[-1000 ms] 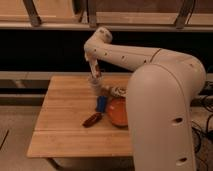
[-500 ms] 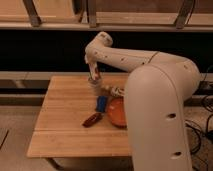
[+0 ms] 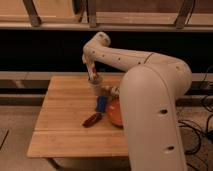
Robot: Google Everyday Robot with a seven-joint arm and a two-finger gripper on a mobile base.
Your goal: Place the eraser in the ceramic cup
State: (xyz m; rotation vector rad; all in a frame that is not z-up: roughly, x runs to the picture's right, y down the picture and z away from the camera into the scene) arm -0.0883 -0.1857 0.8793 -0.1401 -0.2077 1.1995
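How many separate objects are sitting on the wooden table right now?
5 visible: ceramic cup under the gripper at the back, patterned object just right of the cup, blue block mid-table, dark red-brown object in front of it, orange bowl partly behind the arm. More may be hidden there.

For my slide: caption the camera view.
Robot's shut claw poised right above the pale cup on a wooden table, beside an orange bowl.
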